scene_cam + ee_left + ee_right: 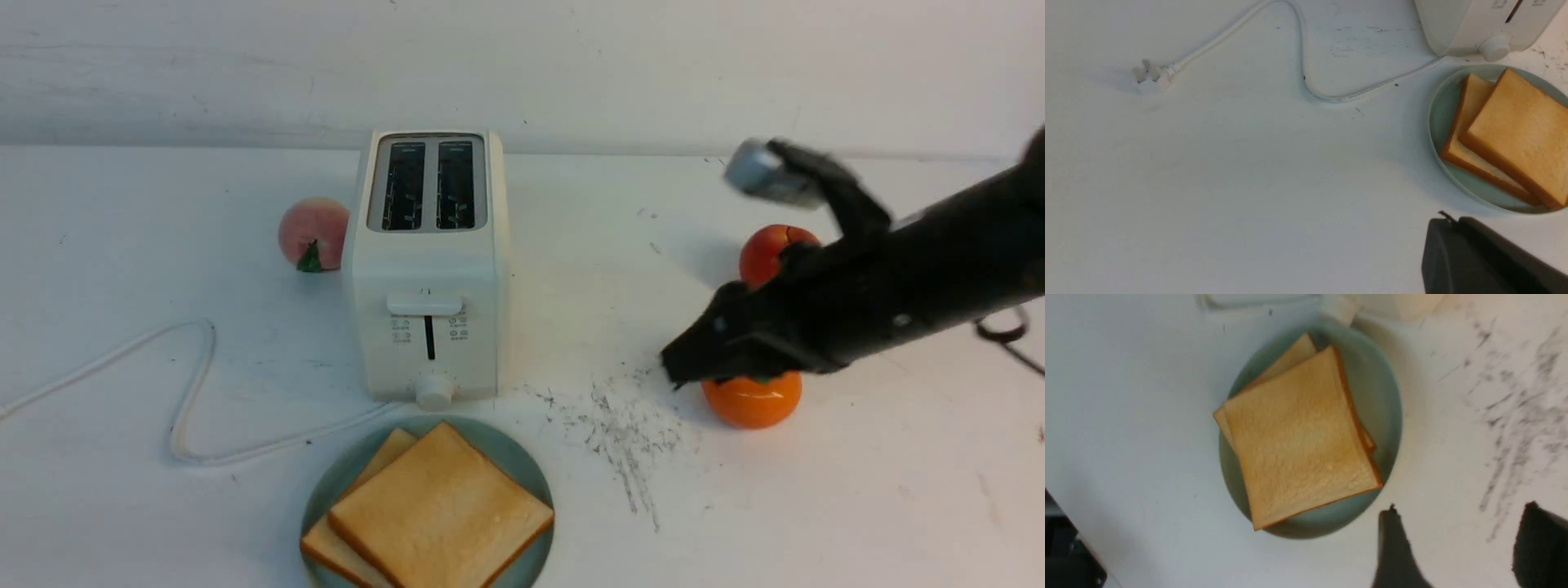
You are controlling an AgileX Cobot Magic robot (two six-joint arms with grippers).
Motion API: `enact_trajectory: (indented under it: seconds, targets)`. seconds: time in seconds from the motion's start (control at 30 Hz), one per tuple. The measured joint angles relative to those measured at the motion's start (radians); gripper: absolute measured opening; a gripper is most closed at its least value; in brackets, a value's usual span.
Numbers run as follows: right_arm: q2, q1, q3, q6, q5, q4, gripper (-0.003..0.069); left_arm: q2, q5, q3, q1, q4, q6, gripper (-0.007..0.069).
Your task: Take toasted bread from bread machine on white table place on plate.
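Two slices of toasted bread lie stacked on the plate [522,465]: the top slice [441,514] overlaps the lower slice [384,461]. The plate sits on the white table [816,506] just in front of the bread machine [424,269], whose two slots are empty. My right gripper [676,369] hovers right of the plate, over the scratch marks; in the right wrist view it [1461,510] is open and empty beside the toast [1298,437] and plate [1386,400]. My left gripper [1449,220] is shut and empty, near the plate [1443,122] and toast [1519,130]. It does not show in the front view.
A peach [313,233] lies left of the toaster. An orange fruit [751,400] and a red one [771,249] sit under my right arm. The white cord [192,384] loops left to its plug [1151,75]. Grey scratch marks [629,433] lie right of the plate.
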Motion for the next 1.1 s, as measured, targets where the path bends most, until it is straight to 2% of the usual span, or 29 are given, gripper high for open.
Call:
enact_trajectory:
  seconds: [0.03, 0.17, 0.23, 0.43, 0.53, 0.73, 0.83, 0.93, 1.1]
  targets:
    - [-0.083, -0.030, 0.000, 0.032, 0.000, -0.020, 0.0255, 0.000, -0.009, 0.000, 0.000, 0.000, 0.000, -0.0014]
    - [-0.303, -0.111, 0.000, 0.063, -0.011, -0.093, 0.0037, 0.000, -0.046, 0.000, 0.000, -0.006, 0.000, -0.0014]
    - [-0.411, -0.146, 0.000, 0.078, -0.025, -0.149, -0.0009, 0.000, -0.078, 0.000, 0.000, -0.023, 0.000, -0.0014]
    - [-0.720, -0.225, 0.008, 0.189, -0.034, -0.351, -0.0006, 0.000, -0.238, 0.000, 0.000, -0.095, 0.000, -0.0014]
    - [-0.842, -0.235, 0.074, 0.249, -0.040, -0.406, -0.0004, 0.000, -0.308, 0.002, 0.000, -0.121, 0.000, -0.0014]
    - [-1.021, -0.238, 0.280, 0.280, -0.080, -0.431, -0.0001, 0.000, -0.386, 0.003, 0.000, -0.144, 0.000, -0.0014]
    - [-1.143, -0.238, 0.454, 0.299, -0.174, -0.428, -0.0001, 0.000, -0.398, 0.005, 0.000, -0.153, 0.000, -0.0014]
    - [-1.222, -0.238, 0.539, 0.299, -0.263, -0.425, -0.0001, 0.000, -0.399, 0.005, 0.000, -0.154, 0.000, -0.0014]
    - [-1.414, -0.238, 0.739, 0.299, -0.525, -0.416, 0.0002, 0.000, -0.409, 0.005, 0.000, -0.156, 0.000, -0.0014]
